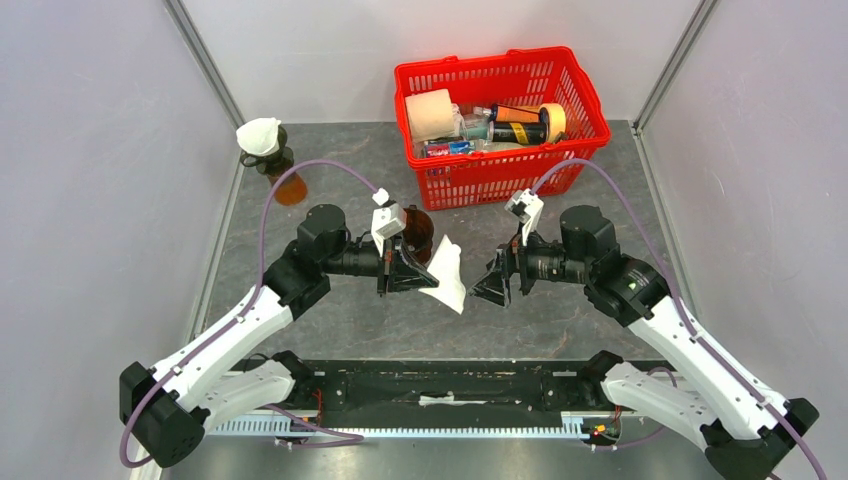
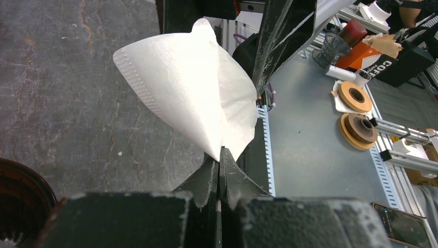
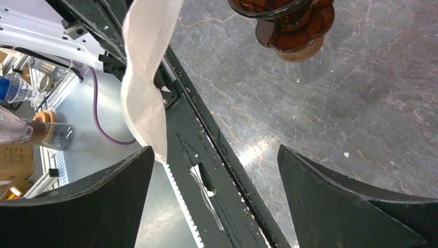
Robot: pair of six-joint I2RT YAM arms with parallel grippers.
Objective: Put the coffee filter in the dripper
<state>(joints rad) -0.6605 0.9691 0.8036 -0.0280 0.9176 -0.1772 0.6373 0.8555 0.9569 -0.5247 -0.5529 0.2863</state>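
The grey, marbled stone-look table (image 1: pixel 560 310) carries a red plastic lattice basket (image 1: pixel 480 175), its contents too jumbled to read. The right gripper (image 3: pixel 216 150) stands wide, holding nothing. The left gripper (image 2: pixel 221 155) pinches the point of the white, crimp-edged paper coffee filter (image 2: pixel 191 88), which is in the air between the arms. The ribbed amber dripper (image 3: pixel 289 20) stands just behind it, half hidden in the top view.
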